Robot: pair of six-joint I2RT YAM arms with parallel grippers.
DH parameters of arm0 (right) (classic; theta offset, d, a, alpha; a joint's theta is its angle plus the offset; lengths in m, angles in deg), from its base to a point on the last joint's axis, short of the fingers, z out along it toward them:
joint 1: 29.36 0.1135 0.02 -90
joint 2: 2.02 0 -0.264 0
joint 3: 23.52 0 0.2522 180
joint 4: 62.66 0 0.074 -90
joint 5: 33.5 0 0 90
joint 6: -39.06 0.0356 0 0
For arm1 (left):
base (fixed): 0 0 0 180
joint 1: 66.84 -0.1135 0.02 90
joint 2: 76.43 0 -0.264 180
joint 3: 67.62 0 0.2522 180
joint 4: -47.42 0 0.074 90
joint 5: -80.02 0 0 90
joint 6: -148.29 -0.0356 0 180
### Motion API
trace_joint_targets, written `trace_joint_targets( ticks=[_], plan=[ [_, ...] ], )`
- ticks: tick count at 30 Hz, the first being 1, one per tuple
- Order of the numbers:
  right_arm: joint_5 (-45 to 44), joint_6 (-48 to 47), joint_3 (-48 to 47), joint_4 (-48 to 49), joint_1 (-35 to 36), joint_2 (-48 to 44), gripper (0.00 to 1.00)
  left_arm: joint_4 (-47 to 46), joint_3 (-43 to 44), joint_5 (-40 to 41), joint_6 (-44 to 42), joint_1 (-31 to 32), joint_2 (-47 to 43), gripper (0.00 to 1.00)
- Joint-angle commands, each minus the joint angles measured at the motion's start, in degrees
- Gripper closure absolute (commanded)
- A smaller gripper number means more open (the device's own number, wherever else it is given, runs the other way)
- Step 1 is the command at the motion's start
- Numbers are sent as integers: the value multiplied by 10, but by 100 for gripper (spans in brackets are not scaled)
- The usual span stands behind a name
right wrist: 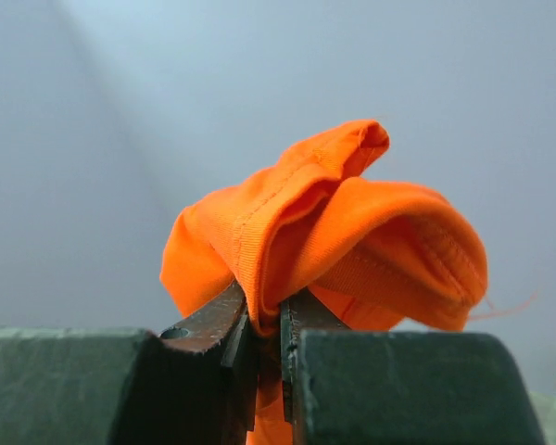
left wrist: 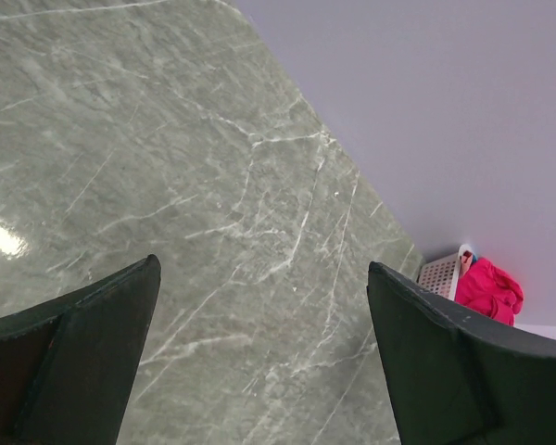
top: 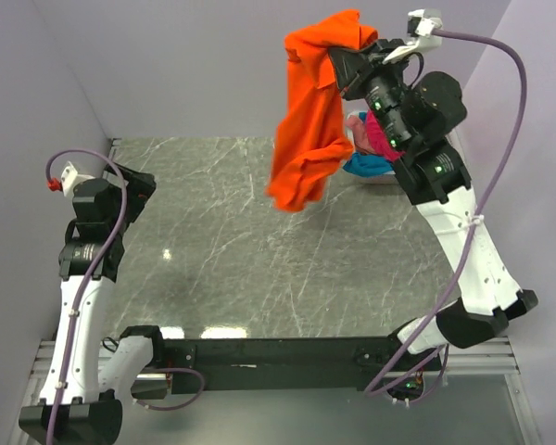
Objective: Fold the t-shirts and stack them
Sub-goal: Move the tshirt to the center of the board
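The left end effector (top: 132, 188) hangs over the far-left part of the grey marbled desk (top: 213, 260), its jaws spread as wide as they go and holding nothing; its wrist view shows only bare desk between the two dark fingers (left wrist: 93, 334).

Farther back and to the right, the right arm is raised high, and the right end effector (top: 345, 61) is pinched nearly closed on a bunched fold of the orange t-shirt (top: 306, 139). In its wrist view the fabric wells up out of the narrow gap between the jaws and mushrooms above them. From that grip the shirt droops down and to the left, well clear of the desk, its lowest hem dangling above the far-middle part of the surface.

Behind the hanging shirt, in the far-right corner, stands the white basket (left wrist: 439, 274), with the magenta t-shirt (left wrist: 489, 289), the teal t-shirt (top: 364, 167) and the pale pink t-shirt (top: 357, 121) heaped in it.
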Motion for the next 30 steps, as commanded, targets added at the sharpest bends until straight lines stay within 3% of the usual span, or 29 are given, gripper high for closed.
trace_joint_targets(
  ticks=[1,3,7,11,13,14,15,16,19,20,23,25,30],
  plan=[
    [75,73,6,28,0,-27,100,50,13,3,12,-1,-23,1],
    [74,101,43,28,0,-51,100,69,10,9,16,-2,-34,1],
    [20,169,274,60,-1,-120,100,84,-6,17,17,-2,-48,1],
    [-91,220,476,43,-16,-181,100,83,-31,3,18,-2,-36,1],
    [-119,253,562,10,-50,-181,90,67,-55,-16,14,-1,-26,0],
    [-114,260,582,-5,-66,-168,80,62,-64,-26,11,-2,-11,1],
    [-109,265,596,-21,-83,-159,51,55,-83,-48,6,-2,-4,1],
    [-108,278,611,-61,-115,-148,39,50,-92,-58,5,-2,16,1],
    [-117,294,606,-122,-146,-100,31,39,-125,-90,6,0,47,1],
    [-126,291,605,-127,-146,-86,17,27,-133,-99,8,0,66,1],
    [-83,272,607,-119,-144,-79,15,12,-158,-135,9,14,98,1],
    [-63,259,613,-119,-136,-85,14,24,-164,-108,20,49,117,1],
    [-66,214,624,-160,-31,-115,14,61,-171,-55,52,137,141,1]
  ],
)
